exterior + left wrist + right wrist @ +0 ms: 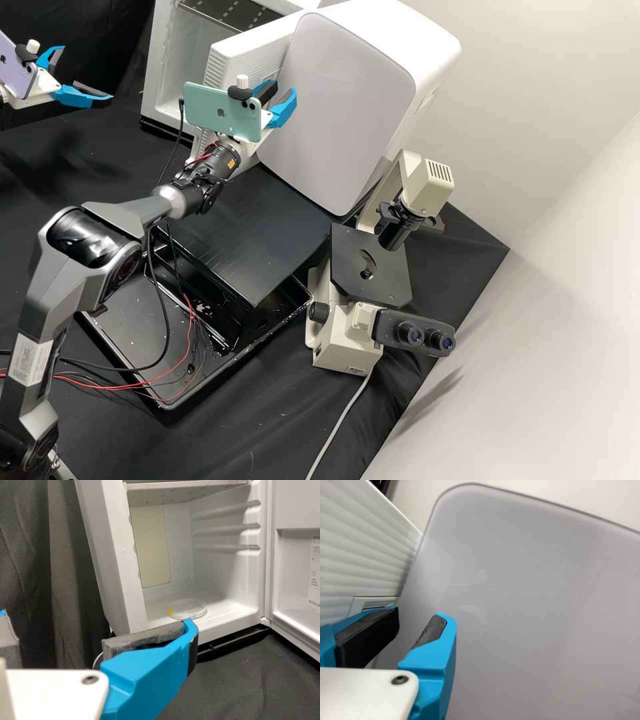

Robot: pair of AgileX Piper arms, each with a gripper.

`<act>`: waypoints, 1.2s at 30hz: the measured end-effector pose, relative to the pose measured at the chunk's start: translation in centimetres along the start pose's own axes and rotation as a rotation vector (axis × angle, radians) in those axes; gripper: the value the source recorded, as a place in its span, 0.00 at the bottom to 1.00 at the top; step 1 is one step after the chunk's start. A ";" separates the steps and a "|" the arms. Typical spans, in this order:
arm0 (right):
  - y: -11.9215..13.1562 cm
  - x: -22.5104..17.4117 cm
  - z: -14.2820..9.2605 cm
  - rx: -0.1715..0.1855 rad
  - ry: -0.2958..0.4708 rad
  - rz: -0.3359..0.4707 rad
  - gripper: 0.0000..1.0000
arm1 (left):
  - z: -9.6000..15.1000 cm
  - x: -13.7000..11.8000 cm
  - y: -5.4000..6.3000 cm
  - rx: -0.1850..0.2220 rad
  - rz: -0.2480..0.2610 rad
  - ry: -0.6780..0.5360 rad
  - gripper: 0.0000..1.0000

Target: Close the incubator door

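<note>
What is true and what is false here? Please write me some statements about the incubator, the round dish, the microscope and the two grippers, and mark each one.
1. The incubator door stands open. True.
2. The round clear dish lies on the floor of the incubator. True.
3. The left gripper is closed on the dish. False: it is open, with nothing between its fingers.
4. The microscope stands beside the black tray. True.
5. The right gripper is gripping the microscope. False: it is open and holds nothing, near a large smooth panel.
</note>
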 end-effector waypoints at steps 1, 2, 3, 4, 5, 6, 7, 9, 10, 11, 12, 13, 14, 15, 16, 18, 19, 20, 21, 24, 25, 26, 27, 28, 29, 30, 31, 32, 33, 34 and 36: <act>-0.1 0.0 -0.1 0.001 0.000 -0.005 0.00 | 0.0 0.0 0.0 0.000 0.000 0.000 1.00; -0.1 0.0 -0.3 0.002 0.003 -0.008 0.00 | 0.0 0.0 0.0 0.000 0.000 0.000 1.00; -0.2 0.0 -0.5 0.007 0.006 -0.012 0.00 | 0.0 0.0 0.0 0.000 0.000 0.000 1.00; -0.4 0.0 -0.7 0.014 0.009 -0.020 0.00 | 0.0 0.0 0.0 0.000 0.000 0.000 1.00; -0.5 0.0 -1.1 0.035 0.016 -0.033 0.00 | 0.0 0.0 0.0 0.000 0.000 0.000 1.00; -0.6 0.0 -1.2 0.040 0.022 -0.044 0.00 | 0.0 0.0 0.0 0.000 0.000 0.000 1.00; -0.7 0.1 -1.5 0.057 0.030 -0.054 0.00 | 0.0 0.0 0.0 0.000 0.000 0.000 1.00; -0.8 0.3 -2.4 0.079 0.055 -0.081 0.00 | 0.0 0.0 0.0 0.000 0.000 0.000 1.00; -0.9 0.4 -2.8 0.089 0.069 -0.096 0.00 | 0.0 0.0 0.0 0.000 0.000 0.000 1.00; -0.9 0.5 -3.1 0.099 0.080 -0.109 0.00 | 0.0 0.0 0.0 0.000 0.000 0.000 1.00; -1.0 0.5 -3.6 0.103 0.097 -0.122 0.00 | 0.0 0.0 0.0 0.000 0.000 0.000 1.00; -1.1 0.6 -4.1 0.099 0.118 -0.134 0.00 | 0.0 0.0 0.0 0.000 0.000 0.000 1.00; -1.1 0.6 -4.6 0.095 0.141 -0.144 0.00 | 0.0 0.0 0.0 0.000 0.000 0.000 1.00; -1.1 0.7 -5.0 0.092 0.159 -0.152 0.00 | 0.0 0.0 0.0 0.000 0.000 0.000 1.00; -1.1 0.7 -5.5 0.091 0.180 -0.160 0.00 | 0.0 0.0 0.0 0.000 0.000 0.000 1.00; -1.0 0.8 -6.2 0.100 0.220 -0.173 0.00 | 0.0 0.0 0.0 0.000 0.000 0.000 1.00; -0.8 0.9 -6.6 0.098 0.247 -0.177 0.00 | 0.0 0.0 0.0 0.000 0.000 0.000 1.00; -0.7 0.9 -6.7 0.101 0.258 -0.178 0.00 | 0.0 0.0 0.0 0.000 0.000 0.000 1.00; -0.5 1.0 -6.9 0.105 0.267 -0.177 0.00 | 0.0 0.0 0.0 0.000 0.000 0.000 1.00; 0.0 1.3 -7.3 0.133 0.285 -0.171 0.00 | 0.0 0.0 0.0 0.000 0.000 0.000 1.00; 0.1 1.4 -7.4 0.140 0.292 -0.170 0.00 | 0.0 0.0 0.0 0.000 0.000 0.000 1.00; 0.1 1.4 -7.5 0.148 0.298 -0.171 0.00 | 0.0 0.0 0.0 0.000 0.000 0.000 1.00; 0.3 1.5 -7.6 0.154 0.305 -0.170 0.00 | 0.0 0.0 0.0 0.000 0.000 0.000 1.00; 0.4 1.5 -7.7 0.162 0.312 -0.167 0.00 | 0.0 0.0 0.0 0.000 0.000 0.000 1.00; 0.5 1.5 -7.9 0.169 0.321 -0.166 0.00 | 0.0 0.0 0.0 0.000 0.000 0.000 1.00; 0.5 1.6 -7.9 0.177 0.323 -0.168 0.00 | 0.0 0.0 0.0 0.000 0.000 0.000 1.00; 0.7 1.6 -8.0 0.185 0.326 -0.165 0.00 | 0.0 0.0 0.0 0.000 0.000 0.000 1.00; 0.6 1.6 -8.0 0.190 0.326 -0.165 0.00 | 0.0 0.0 0.0 0.000 0.000 0.000 1.00; 0.6 1.6 -8.0 0.195 0.327 -0.165 0.00 | 0.0 0.0 0.0 0.000 0.000 0.000 1.00; 0.7 1.6 -8.0 0.201 0.329 -0.165 0.00 | 0.0 0.0 0.0 0.000 0.000 0.000 1.00; 0.7 1.6 -8.0 0.199 0.330 -0.166 0.00 | 0.0 0.0 0.0 0.000 0.000 0.000 1.00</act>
